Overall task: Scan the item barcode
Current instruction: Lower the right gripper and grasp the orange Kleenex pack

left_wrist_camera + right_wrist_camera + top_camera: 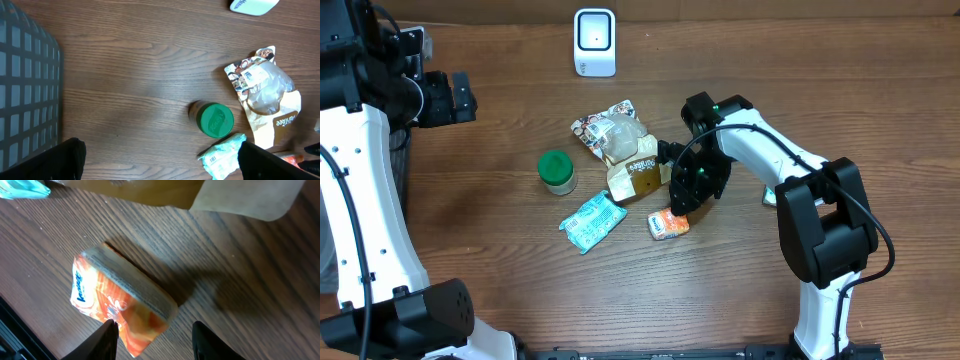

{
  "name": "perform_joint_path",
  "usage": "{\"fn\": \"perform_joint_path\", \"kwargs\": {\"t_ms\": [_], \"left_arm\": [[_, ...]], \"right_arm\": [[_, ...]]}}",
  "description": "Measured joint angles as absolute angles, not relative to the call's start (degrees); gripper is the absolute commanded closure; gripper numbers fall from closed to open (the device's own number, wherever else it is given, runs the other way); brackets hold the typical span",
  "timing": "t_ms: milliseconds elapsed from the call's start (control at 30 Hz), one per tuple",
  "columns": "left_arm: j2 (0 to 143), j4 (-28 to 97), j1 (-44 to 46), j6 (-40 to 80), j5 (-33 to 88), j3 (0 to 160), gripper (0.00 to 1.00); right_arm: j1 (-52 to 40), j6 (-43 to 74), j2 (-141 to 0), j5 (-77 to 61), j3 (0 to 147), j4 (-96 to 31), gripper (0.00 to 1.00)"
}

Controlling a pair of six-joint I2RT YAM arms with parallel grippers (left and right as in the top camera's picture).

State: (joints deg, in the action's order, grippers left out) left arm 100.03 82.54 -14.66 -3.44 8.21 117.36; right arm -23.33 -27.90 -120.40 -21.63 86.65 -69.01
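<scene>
At the bench's point(840, 80) left edge the left hand point(460, 97) hangs spread wide, holding nothing. Rightward come a green jar point(557, 170) and a teal packet point(591, 221), then the scanner point(594, 42) at the far edge, well apart. Next come a snack bag point(620, 145) and the orange pack point(668, 224), lying flat just beside it. Right hand point(685, 195) hovers over the pack, half spread. One finger point(107, 335) is at its edge and the other is clear.
</scene>
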Motion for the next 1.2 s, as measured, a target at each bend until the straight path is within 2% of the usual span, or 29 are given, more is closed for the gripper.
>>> {"fn": "perform_joint_path", "kwargs": {"t_ms": [767, 1200], "left_arm": [[100.03, 82.54, -14.66, -3.44, 8.21, 117.36, 0.00], [100.03, 82.54, -14.66, -3.44, 8.23, 117.36, 0.01]], "right_arm": [[-23.33, -28.32, -120.40, -23.16, 86.13, -69.01, 0.47], [-23.33, -28.36, -120.40, -23.18, 86.13, -67.75, 0.46]]}}
